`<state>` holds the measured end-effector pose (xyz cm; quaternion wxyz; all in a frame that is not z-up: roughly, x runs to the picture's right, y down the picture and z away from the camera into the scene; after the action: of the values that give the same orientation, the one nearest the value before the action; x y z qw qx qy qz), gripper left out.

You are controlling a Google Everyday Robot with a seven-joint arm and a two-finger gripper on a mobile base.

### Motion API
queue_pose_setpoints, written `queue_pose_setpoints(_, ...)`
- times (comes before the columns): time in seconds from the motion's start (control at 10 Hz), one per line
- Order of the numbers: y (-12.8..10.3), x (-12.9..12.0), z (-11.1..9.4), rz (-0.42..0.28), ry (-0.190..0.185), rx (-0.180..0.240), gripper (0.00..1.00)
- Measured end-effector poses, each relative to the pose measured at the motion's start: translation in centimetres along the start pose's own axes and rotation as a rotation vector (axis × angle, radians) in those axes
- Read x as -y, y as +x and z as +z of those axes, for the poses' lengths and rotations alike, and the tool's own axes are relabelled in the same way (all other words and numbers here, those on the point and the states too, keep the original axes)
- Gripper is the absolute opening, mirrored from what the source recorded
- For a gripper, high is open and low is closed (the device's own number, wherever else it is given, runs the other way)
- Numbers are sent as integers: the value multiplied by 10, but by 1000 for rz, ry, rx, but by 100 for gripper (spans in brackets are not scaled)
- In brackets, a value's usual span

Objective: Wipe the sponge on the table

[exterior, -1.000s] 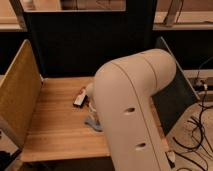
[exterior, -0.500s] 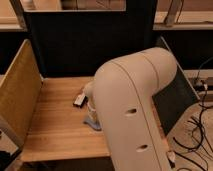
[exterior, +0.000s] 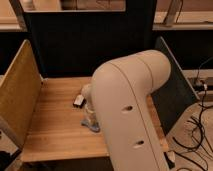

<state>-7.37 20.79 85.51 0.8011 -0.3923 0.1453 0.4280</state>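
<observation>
The jaws hang low over the desk (exterior: pixel 55 116), half hidden behind the bulky arm (exterior: pixel 131 110); whether they grip anything I cannot tell. The sponge (exterior: pixel 91 124) lies flat right beneath them, with a small block (exterior: pixel 79 101) just beside them, farther back.

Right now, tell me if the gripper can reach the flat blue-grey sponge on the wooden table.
Probably yes: the gripper sits right above the sponge, nothing between them; the white arm hides part.

Dark partitions (exterior: pixel 90 45) — floor cables (exterior: pixel 196 131)
</observation>
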Motion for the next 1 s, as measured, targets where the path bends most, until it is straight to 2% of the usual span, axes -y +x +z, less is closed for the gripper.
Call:
queue_pose_setpoints(0.1, 6, 5, 1, 8, 14, -20, 11)
queue_pose_setpoints(0.3, 26, 34, 0, 63, 67, -72, 11)
queue_pose_setpoints(0.5, 36, 57, -2, 107, 116, -113, 11)
queue_pose_setpoints(0.7, 33, 78, -3, 133, 163, -131, 11)
queue_pose_setpoints(1.0, 13, 86, -1, 124, 192, -116, 11)
